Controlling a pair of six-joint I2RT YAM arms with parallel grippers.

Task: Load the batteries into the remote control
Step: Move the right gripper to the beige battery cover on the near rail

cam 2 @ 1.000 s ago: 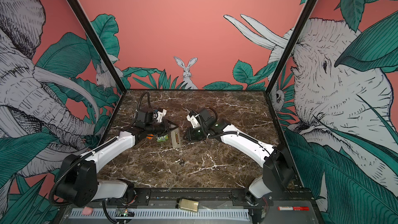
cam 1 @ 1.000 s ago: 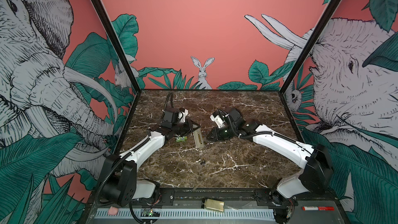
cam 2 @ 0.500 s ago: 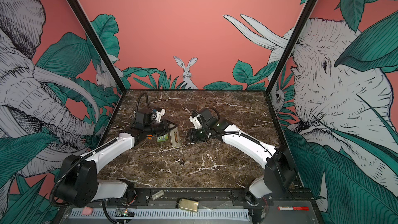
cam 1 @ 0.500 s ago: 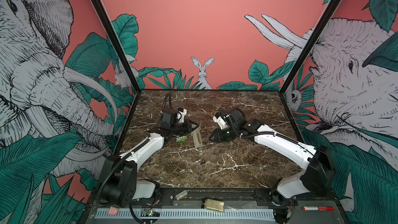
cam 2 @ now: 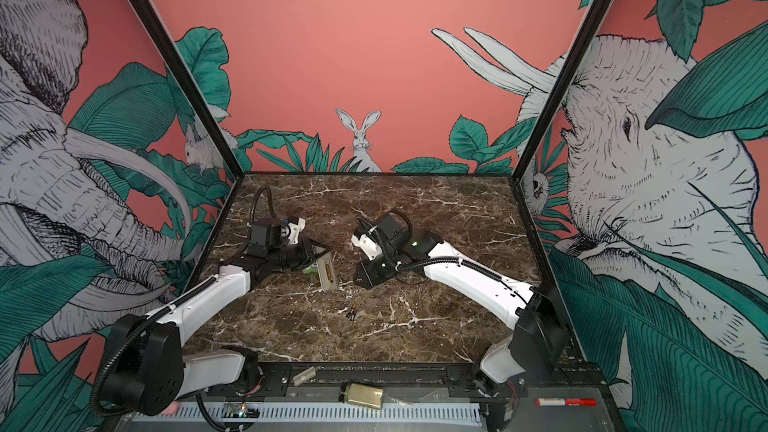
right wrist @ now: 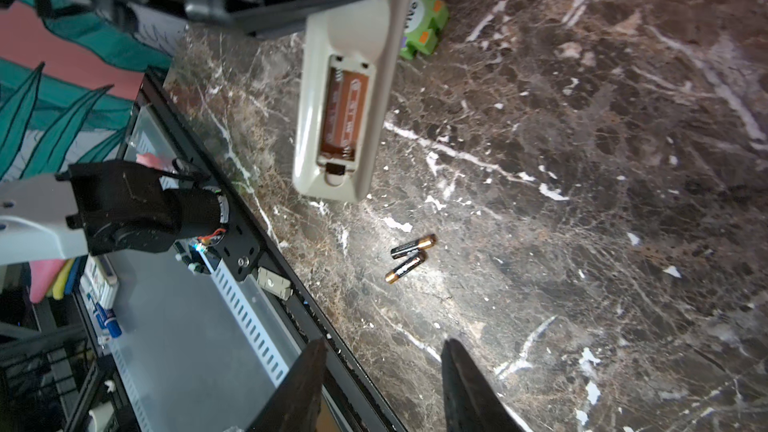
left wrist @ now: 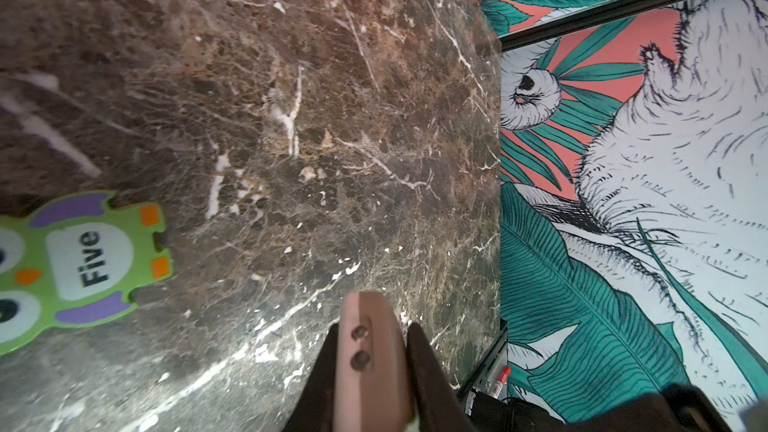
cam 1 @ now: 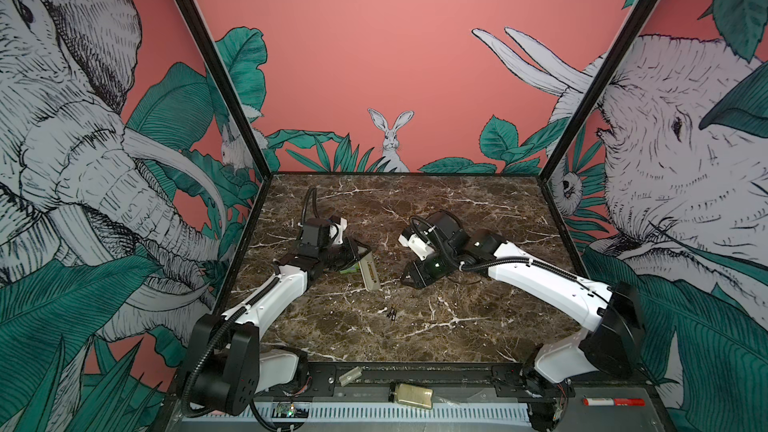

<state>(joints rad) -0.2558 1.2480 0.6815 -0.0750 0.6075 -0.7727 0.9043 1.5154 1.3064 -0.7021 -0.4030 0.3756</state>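
The two batteries (right wrist: 409,257) lie close together on the marble table (cam 1: 478,326), toward its front edge and about midway between its side edges. The remote control (right wrist: 340,118) is farther back and more to the left, tilted with its back up and the recess open. The left gripper (left wrist: 372,332) pinches it at one end, and a green owl puzzle piece (left wrist: 79,268) lies near it. Your right gripper (right wrist: 384,344) hangs empty with its fingers spread. Lower it over one battery only, closing across its width, because the round batteries can probably roll.
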